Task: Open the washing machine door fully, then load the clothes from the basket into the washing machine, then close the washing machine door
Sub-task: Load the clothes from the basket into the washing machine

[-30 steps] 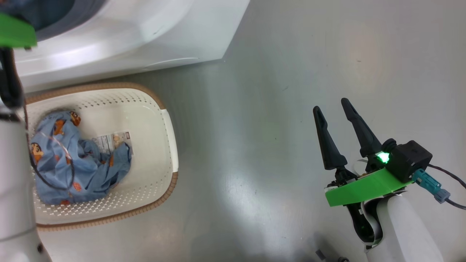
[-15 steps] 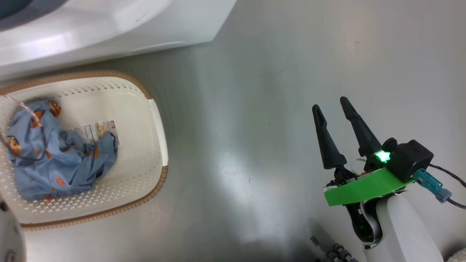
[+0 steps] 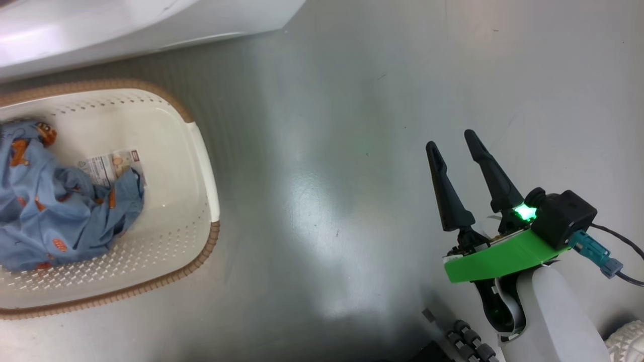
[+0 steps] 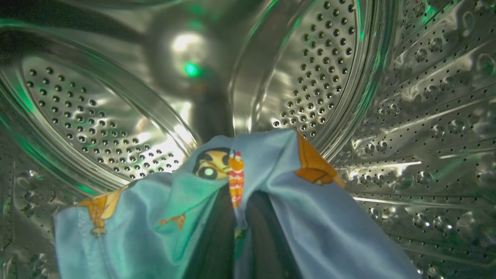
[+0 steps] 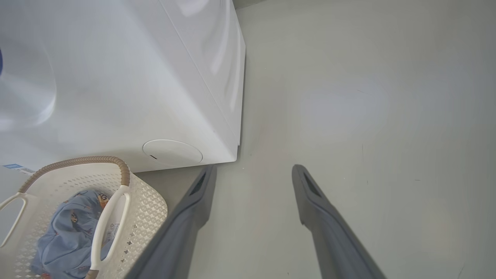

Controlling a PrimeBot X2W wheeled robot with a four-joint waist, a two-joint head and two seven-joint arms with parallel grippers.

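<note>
**Garment in the drum, ready for release**

The head camera had swung since a second before. The basket (image 3: 209,171) and the washing machine (image 3: 151,25) sat further toward the picture's left and top edges, which was a shift of the view and not of the things. The right gripper (image 3: 450,140) had barely stirred.

In the head view, the basket, perforated cream plastic with a brown woven-look rim, stood on the glossy grey floor (image 3: 327,151) just near of the machine's smooth white front. Crumpled light blue clothes (image 3: 55,221) lay in its left part, beside a label sticker (image 3: 108,166). The right gripper hung well to the right, its tapered dark fingers moderately apart and empty.

In the left wrist view, the left gripper (image 4: 239,236) was inside the dimpled, perforated steel drum (image 4: 329,77). A soft blue garment (image 4: 294,209) with orange prints was draped over its narrow-set fingers, a fold seemingly pinched between them. To release it well, the fingers probably needed to open wide toward the far end. They should then draw straight back, so the limp cloth did not cling and trail out.

In the right wrist view, the machine's round cap (image 5: 172,152) showed left of centre, just beyond the basket.
</note>
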